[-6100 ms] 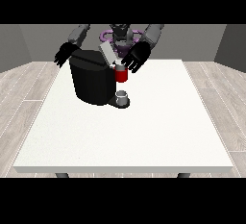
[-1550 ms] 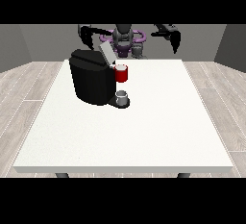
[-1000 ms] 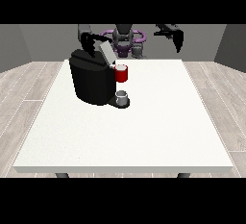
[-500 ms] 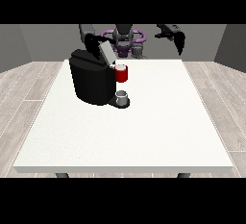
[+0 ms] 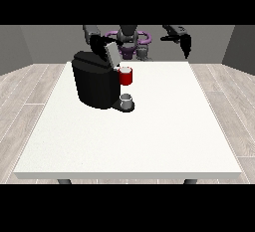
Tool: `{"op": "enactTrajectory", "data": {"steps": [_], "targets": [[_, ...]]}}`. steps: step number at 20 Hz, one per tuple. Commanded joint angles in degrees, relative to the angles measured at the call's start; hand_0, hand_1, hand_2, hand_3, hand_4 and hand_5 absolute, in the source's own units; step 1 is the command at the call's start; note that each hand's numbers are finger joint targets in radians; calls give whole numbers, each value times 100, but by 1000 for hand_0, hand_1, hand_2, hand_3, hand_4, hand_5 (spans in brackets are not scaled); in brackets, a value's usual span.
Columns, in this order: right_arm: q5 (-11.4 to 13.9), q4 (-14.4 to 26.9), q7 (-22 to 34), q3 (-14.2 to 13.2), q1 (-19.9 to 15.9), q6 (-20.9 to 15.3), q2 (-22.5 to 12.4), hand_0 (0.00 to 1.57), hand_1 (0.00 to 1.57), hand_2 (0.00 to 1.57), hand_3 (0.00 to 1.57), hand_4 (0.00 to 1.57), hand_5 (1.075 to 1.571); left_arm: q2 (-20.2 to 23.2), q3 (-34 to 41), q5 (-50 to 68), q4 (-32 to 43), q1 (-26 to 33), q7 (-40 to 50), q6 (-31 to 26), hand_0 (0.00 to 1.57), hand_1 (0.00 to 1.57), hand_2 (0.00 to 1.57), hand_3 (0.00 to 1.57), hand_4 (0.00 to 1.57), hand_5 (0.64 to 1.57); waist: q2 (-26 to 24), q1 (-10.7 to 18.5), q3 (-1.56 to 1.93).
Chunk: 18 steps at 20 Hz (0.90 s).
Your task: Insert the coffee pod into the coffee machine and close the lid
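— Nearest the camera, what was on the broad white counter [image 5: 149, 141]?

— Its front half carried nothing I could name. Farther back, toward the view's left, stood the squat black coffee machine [image 5: 95, 84], with a small grey cup-shaped thing [image 5: 126, 99] on its drip base and a red thing at the machine [image 5: 126, 76] just above that. I could not tell that grey thing for the pod, so I would not say where the pod was.

— And the lid?

— A pale grey flap, the machine's lid [image 5: 110, 56], stood tilted up at the machine's top, not yet shut. The robot hand at the view's left [image 5: 96, 43] was right at it, behind and above the flap; whether its fingers were apart or together I could not tell.

— The other one?

— The robot hand at the view's right [image 5: 185, 43] hung in the air well away from the machine, past the counter's far edge, its fingers pointing down and relaxed, holding nothing.

— So which step?

— Closing the lid, I judged. The next move called for the hand at the flap to press it to the view's right and down until it sat flush on the machine.
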Motion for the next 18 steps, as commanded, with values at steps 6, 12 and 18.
{"op": "enactTrajectory", "data": {"steps": [6, 12, 18], "targets": [[327, 248, 41, 202, -510, 28, 62, 0, 0, 0, 0, 0, 1571, 53, -34, -48, 190, -69, -249, 142, 0, 0, 0, 0, 156, 1571, 194, 77, 7], [641, 506, -203, 253, -710, -111, 23, 0, 0, 0, 0, 124, 1571, 221, -15, 230, -27, -323, 100, -77, 0, 0, 0, 0, 0, 1571, 226, 268, 8], [609, 460, -46, 322, -843, -138, 361, 0, 0, 0, 0, 125, 1571, -318, -521, -314, -119, -77, -362, 466, 0, 0, 0, 0, 202, 1571, 10, 190, 8]]}}
